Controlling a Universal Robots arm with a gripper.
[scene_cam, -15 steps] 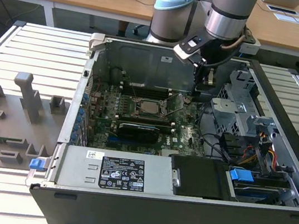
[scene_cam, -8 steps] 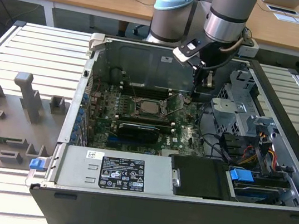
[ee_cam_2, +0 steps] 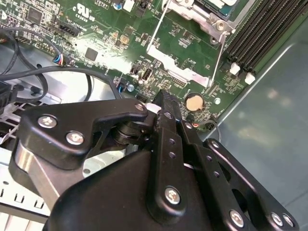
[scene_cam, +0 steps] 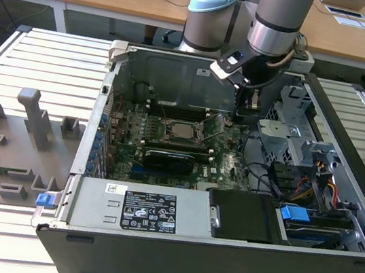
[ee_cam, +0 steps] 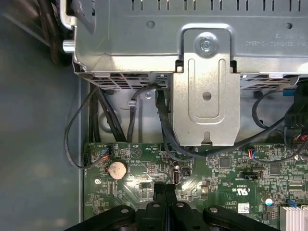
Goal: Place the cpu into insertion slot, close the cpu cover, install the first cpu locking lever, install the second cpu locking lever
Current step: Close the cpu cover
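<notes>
**A:** Exterior view: where was the gripper (scene_cam: 250, 112)?

**B:** Inside the case, right of frame centre, low over the motherboard (scene_cam: 125, 135). The cpu (scene_cam: 183, 131) sat flat in the insertion slot (scene_cam: 167, 131), toward the exterior view's left of the gripper. Near, not touching. It's a square part, so no long axis to line up.

**A:** Cover?

**B:** In the second wrist view the cpu cover (ee_cam_2: 175, 62) looked swung open, off the slot. A thin locking lever (ee_cam_2: 220, 45) stood free beside it. The gripper (ee_cam_2: 161, 99) was clenched with nothing visible between the fingers. Its tips were just beside the coin cell (ee_cam_2: 194, 102), and the cover lay between them and the slot.

**A:** First wrist view?

**B:** Gripper (ee_cam: 165, 185) clenched over the board edge. Coin cell (ee_cam: 117, 169) nearby, drive cage (ee_cam: 207, 72) beyond the board.
</notes>
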